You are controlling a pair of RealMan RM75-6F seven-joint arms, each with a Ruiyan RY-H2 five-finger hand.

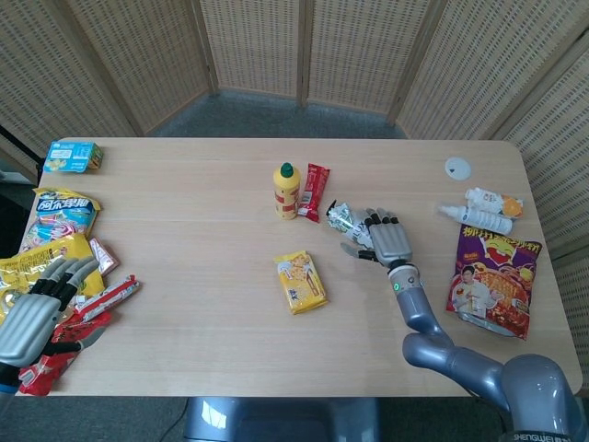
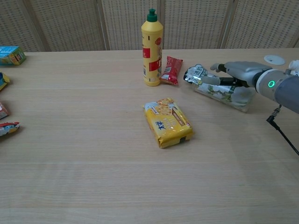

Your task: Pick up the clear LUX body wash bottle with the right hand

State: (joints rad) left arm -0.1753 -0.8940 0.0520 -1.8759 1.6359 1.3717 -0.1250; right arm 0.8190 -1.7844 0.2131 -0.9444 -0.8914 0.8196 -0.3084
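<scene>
The clear LUX body wash bottle (image 1: 339,217) lies on its side on the table, right of centre, with its crinkled silver end (image 2: 196,73) pointing left. My right hand (image 1: 388,241) rests on top of its right part (image 2: 223,92). The fingers reach over its far side and the thumb (image 2: 209,80) lies along its near side. The fingers look mostly straight, not wrapped round it. The bottle stays on the table. My left hand (image 1: 32,313) hovers open over snack packets at the near left edge, seen only in the head view.
A yellow bottle (image 2: 152,46) stands just left of the LUX bottle, with a red sachet (image 2: 171,70) beside it. A yellow biscuit pack (image 2: 168,122) lies nearer the front. A purple snack bag (image 1: 492,276), white bottles (image 1: 479,218) and a white cap (image 2: 274,59) are to the right.
</scene>
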